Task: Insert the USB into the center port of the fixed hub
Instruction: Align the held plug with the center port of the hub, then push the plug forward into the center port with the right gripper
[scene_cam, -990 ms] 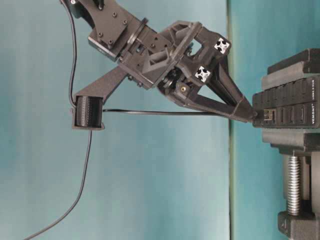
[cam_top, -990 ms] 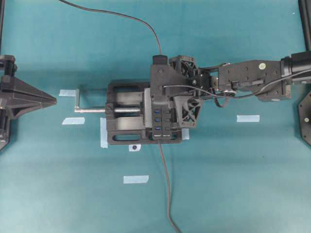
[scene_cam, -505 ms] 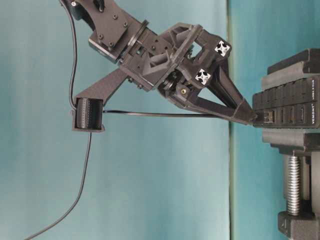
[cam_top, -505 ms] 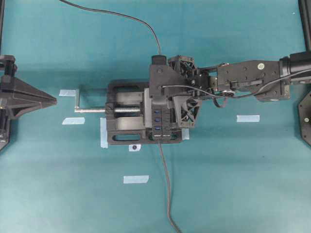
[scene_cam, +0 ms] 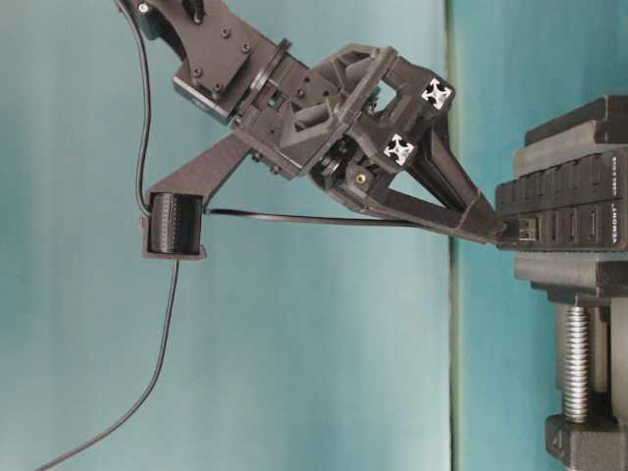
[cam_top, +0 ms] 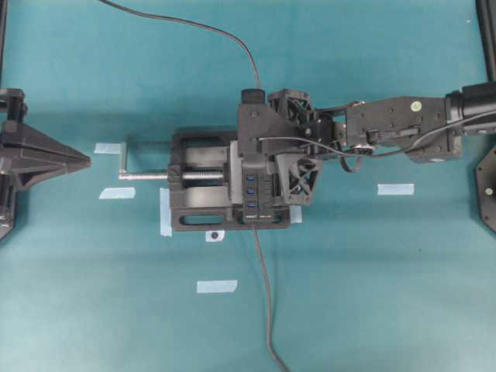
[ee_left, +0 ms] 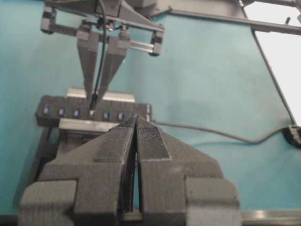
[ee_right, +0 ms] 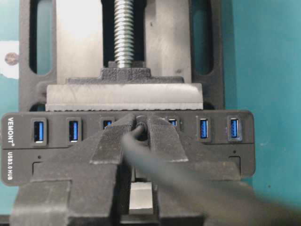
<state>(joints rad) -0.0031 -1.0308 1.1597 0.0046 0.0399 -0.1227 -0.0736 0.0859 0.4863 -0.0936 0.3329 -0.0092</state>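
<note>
The fixed hub point(ee_right: 235, 155) is a long black strip with a row of blue ports, clamped in a black vise point(cam_top: 198, 221). My right gripper point(ee_right: 140, 123) is shut on the USB point(scene_cam: 525, 229), a small black plug whose metal tip meets the hub's face at the middle of the row. The fingers point(ee_right: 113, 141) and the plug hide the center port. How deep the plug sits cannot be told. The USB's thin cable point(cam_top: 225, 35) runs off to the far edge. At the left, my left gripper point(ee_left: 136, 120) is shut on nothing and points at the hub from a distance.
The vise's silver screw and handle point(cam_top: 143, 175) stick out to the left. The hub's own cable point(cam_top: 266, 302) trails toward the near edge. Several strips of pale tape point(cam_top: 395, 188) lie on the teal mat around the vise.
The right gripper has tilted very slightly while its tip stays at the hub's face. The left gripper has not moved.
</note>
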